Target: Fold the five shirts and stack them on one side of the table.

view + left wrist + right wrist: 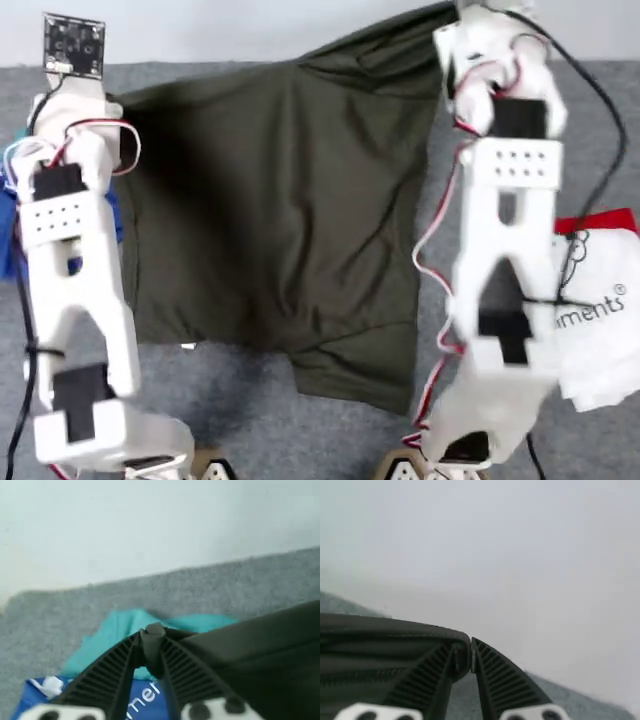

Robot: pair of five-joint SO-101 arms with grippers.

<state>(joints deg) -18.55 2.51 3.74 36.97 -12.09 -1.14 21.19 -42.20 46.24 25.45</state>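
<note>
A dark olive shirt (275,210) lies spread over the grey table, its far edge lifted at both corners. My left gripper (152,637) is shut on the shirt's far left corner (240,650), above a teal shirt (125,630) and a blue shirt (145,700). My right gripper (467,652) is shut on the shirt's far right corner (385,645), raised against the pale wall. In the high view the left arm (70,220) stands at the left and the right arm (505,200) at the right, each over an edge of the olive shirt.
A white shirt with a red one beneath it (600,310) lies at the right edge. Blue cloth (12,235) shows beside the left arm. Bare grey carpet-like tabletop (230,400) runs along the near side. A small black board (73,45) stands at the far left.
</note>
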